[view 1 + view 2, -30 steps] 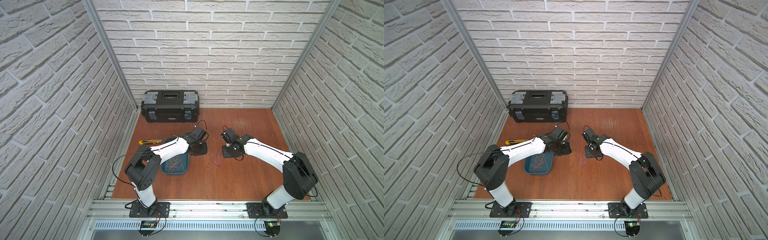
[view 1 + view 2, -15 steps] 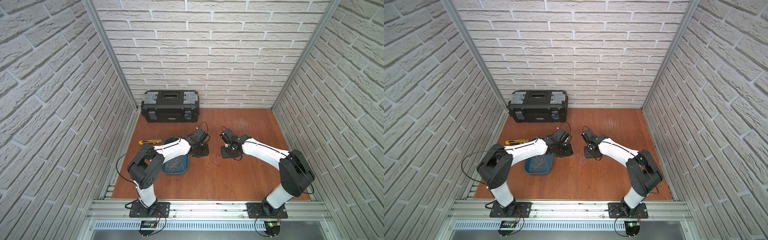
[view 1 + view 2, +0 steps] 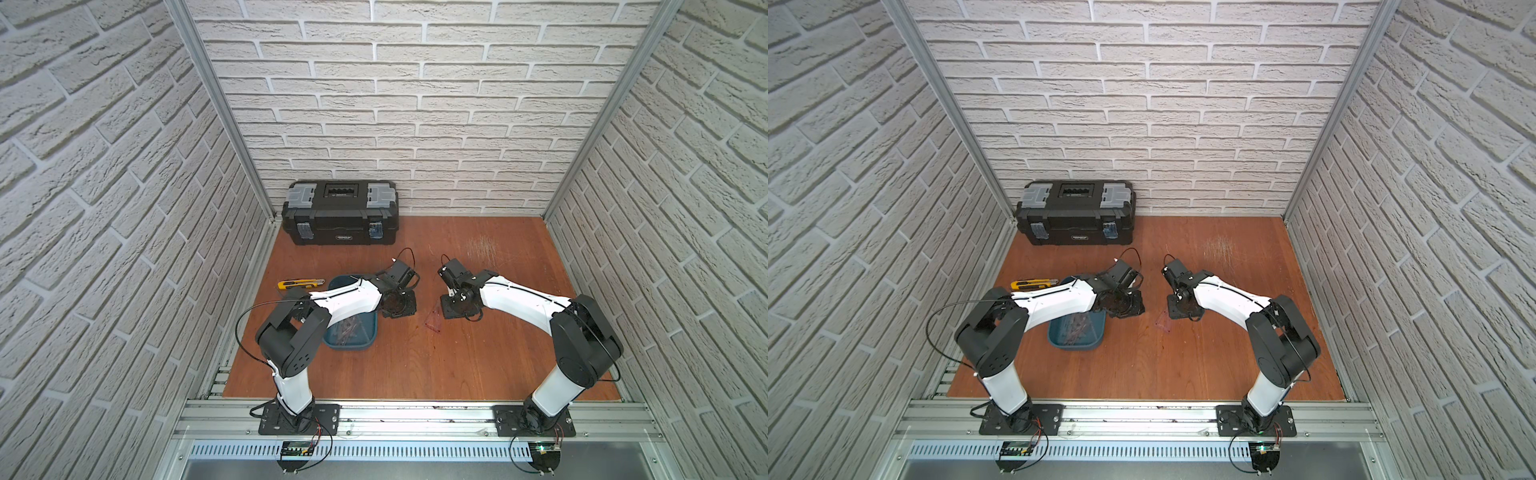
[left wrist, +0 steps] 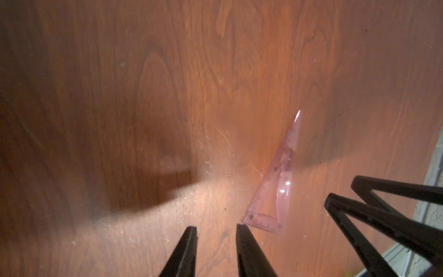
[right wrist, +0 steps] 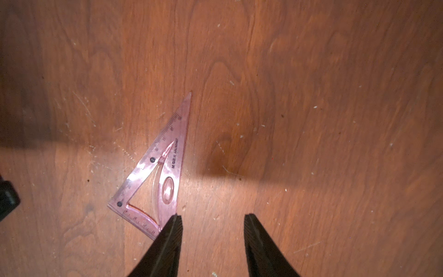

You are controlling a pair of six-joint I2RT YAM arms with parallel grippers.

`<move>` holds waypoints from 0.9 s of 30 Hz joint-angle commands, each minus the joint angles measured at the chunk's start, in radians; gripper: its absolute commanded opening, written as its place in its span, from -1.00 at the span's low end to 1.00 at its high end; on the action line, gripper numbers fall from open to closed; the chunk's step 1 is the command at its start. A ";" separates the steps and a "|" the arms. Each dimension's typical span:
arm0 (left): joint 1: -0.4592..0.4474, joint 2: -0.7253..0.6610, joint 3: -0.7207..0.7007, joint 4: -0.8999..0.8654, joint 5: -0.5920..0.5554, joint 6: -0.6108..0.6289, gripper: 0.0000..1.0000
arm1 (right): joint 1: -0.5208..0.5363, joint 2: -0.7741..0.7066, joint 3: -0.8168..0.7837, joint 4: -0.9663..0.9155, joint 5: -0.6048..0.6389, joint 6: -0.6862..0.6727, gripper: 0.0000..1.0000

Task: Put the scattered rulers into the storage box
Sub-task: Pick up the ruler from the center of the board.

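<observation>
Lying loose: one pink see-through set square (image 5: 173, 163), flat on the wooden table (image 3: 415, 365), between the two arms' tools; only a faint pink patch in both top views (image 3: 436, 322) (image 3: 1160, 326).
Left gripper (image 4: 215, 229): pointed down at the table, jaws apart, bare wood between them, nothing held. One fingertip (image 4: 241, 231) stood just beside a corner of the set square's short edge; whether they touched could not be told.
Right gripper (image 5: 213, 215): also pointed down, jaws apart, nothing between them. One fingertip (image 5: 173, 221) covered the set square's lower acute corner in the right wrist view; whether it pressed on the plastic could not be told.
Storage box (image 3: 353, 347): teal tub on the table, partly hidden under the left forearm, near the left gripper and apart from the set square.
Rulers (image 3: 349, 328): a loose heap of thin tinted strips lay inside the storage box; single pieces were too small to tell.
Toolbox (image 3: 340, 212): black with grey latches, lid down, against the back wall near the left corner.
Utility knife (image 3: 300, 284): yellow, on the table just beyond the storage box, toward the left wall.
</observation>
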 commanded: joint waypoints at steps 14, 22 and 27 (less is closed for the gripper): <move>-0.005 -0.013 -0.036 0.025 -0.012 -0.014 -0.34 | 0.065 0.068 0.058 0.012 -0.009 0.004 -0.09; -0.006 -0.029 -0.050 0.025 -0.019 -0.015 -0.35 | 0.084 0.093 0.078 0.007 -0.009 0.009 -0.09; -0.005 -0.037 -0.055 0.023 -0.022 -0.016 -0.35 | 0.092 0.102 0.084 0.005 -0.007 0.010 -0.09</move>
